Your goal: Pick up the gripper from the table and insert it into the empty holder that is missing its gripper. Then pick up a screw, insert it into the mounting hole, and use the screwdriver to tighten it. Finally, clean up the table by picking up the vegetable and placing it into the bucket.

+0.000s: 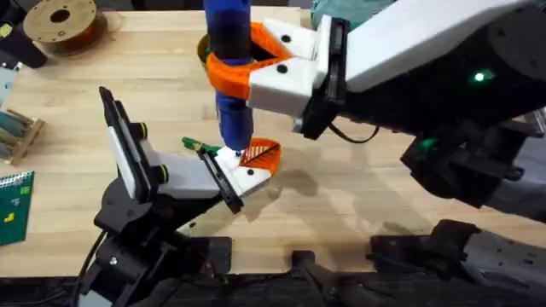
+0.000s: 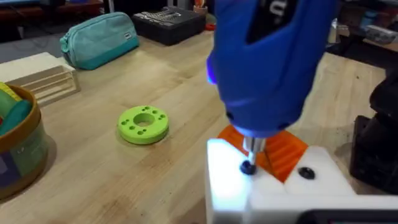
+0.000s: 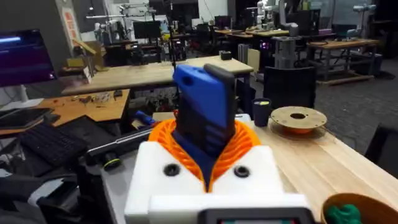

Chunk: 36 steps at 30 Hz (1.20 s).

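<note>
R gripper (image 1: 256, 64) clamps the screwdriver (image 1: 229, 60) upright, bit down on a screw (image 2: 247, 167) in the holder (image 1: 243, 175), beside the orange gripper (image 1: 263, 154). L gripper: closed. Vegetable (image 1: 196, 146) half hidden behind screwdriver. Bucket (image 2: 18, 146) cut off at frame edge.

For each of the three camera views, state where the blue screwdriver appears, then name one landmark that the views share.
Overhead: the screwdriver stands upright at top centre, held in the right gripper, its tip down on the white holder.
Left wrist: it fills the upper right, bit on the holder.
Right wrist: centre, between orange pads.
Shared landmark: the screwdriver's blue body itself.
</note>
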### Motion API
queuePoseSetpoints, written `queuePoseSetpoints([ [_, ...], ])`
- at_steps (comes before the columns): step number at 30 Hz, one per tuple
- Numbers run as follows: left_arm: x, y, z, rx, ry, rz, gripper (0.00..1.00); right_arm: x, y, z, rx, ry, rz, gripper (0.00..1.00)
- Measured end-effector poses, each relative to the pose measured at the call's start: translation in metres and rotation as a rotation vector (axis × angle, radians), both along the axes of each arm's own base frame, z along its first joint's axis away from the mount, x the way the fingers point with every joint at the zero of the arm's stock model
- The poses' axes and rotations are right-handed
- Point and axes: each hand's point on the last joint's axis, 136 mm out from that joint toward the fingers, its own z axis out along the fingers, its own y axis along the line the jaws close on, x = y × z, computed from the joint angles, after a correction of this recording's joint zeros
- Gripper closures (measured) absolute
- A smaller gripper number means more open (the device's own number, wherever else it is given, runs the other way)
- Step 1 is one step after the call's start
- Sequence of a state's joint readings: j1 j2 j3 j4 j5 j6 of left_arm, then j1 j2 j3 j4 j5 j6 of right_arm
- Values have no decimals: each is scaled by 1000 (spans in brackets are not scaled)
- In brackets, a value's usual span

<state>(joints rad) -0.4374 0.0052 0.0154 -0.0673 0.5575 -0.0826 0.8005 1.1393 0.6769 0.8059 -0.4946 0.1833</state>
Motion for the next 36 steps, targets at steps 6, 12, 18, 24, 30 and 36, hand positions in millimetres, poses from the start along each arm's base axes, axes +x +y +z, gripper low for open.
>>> queuePoseSetpoints([
  [6, 0, 0, 0, 0, 2, 0, 991, 3, 3, -5, -8, 9, 0, 971],
  [12, 0, 0, 0, -1, 4, 1, 991, 4, 3, -6, -7, 11, 0, 971],
  [18, 0, 0, 0, -1, 4, 1, 991, 4, 3, -6, -7, 12, 0, 971],
  [24, 0, 0, 0, -1, 4, 1, 991, 4, 4, -6, -8, 13, 0, 971],
  [30, 0, 0, 0, -1, 3, 1, 991, 3, 3, 0, 13, -8, 1, 971],
  [36, 0, 0, 0, -1, 3, 1, 991, -3, -3, 28, 123, -66, 14, 971],
])
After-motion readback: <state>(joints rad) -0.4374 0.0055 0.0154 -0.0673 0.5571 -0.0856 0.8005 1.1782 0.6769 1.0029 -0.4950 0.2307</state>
